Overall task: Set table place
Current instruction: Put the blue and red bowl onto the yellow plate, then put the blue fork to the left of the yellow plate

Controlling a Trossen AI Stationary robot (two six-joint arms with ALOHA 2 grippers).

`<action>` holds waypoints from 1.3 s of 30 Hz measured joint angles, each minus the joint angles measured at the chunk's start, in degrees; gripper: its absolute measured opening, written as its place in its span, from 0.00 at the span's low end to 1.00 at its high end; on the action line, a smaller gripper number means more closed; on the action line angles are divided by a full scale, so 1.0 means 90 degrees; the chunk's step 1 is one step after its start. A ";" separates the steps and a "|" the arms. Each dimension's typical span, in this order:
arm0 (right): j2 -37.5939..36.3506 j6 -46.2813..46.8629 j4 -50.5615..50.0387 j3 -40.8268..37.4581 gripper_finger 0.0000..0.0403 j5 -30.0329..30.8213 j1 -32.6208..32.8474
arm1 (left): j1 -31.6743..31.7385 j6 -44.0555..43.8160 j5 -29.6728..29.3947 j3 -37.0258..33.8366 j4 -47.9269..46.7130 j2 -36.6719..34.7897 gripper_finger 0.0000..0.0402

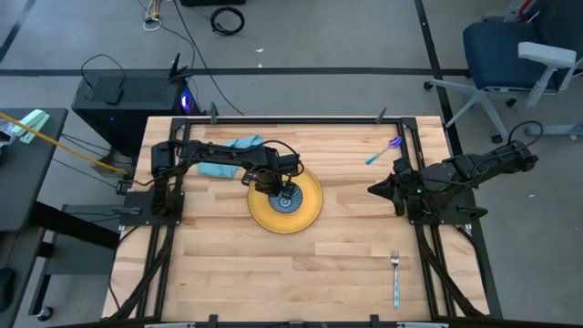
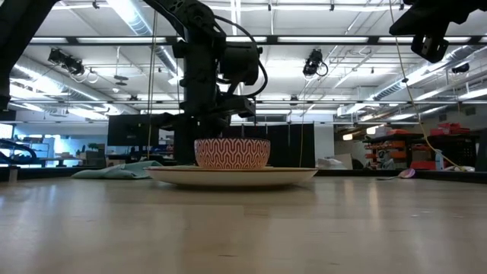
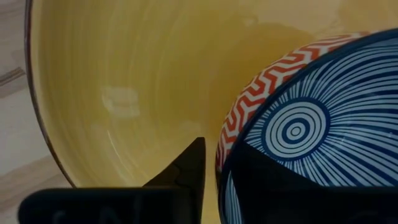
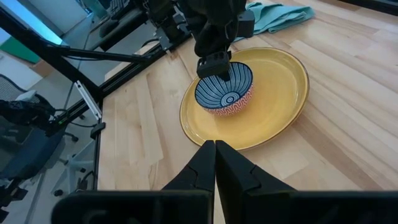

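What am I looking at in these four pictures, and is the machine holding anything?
It is a robot with two dark arms at a wooden table, each ending in two fingers. One picture looks straight down, one looks level across the tabletop, and two come from cameras on the arms' wrists.

On the table lie a yellow plate, a teal cloth behind it, a fork near the front right, and a small blue and purple utensil at the back right. A patterned bowl sits on the plate.

The left gripper is at the bowl, one finger inside the rim and one outside, so it seems to grip the rim. The right gripper waits at the right side, shut and empty.
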 joint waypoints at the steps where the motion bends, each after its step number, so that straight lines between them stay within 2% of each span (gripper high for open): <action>1: 0.0002 0.0000 0.0000 0.0000 0.04 0.0000 -0.0002 | 0.0000 0.0000 0.0000 -0.0001 0.0002 0.0000 0.21; 14: 0.0000 0.0000 0.0000 0.0000 0.04 0.0000 0.0000 | 0.0005 -0.0027 0.0265 -0.0002 0.0006 0.0000 0.25; 23: 0.0001 0.0000 -0.0002 0.0000 0.04 0.0000 -0.0002 | 0.0109 -0.0126 0.0238 0.0005 -0.0007 -0.0399 0.26; 30: 0.0001 0.0000 0.0000 0.0000 0.04 0.0000 0.0000 | 0.0148 -0.0109 0.0228 0.0007 -0.0454 -0.0997 0.26; 39: 0.0000 0.0000 0.0000 0.0000 0.04 0.0000 -0.0002 | -0.0008 -0.0217 0.0163 0.0007 -0.0882 -0.2366 0.26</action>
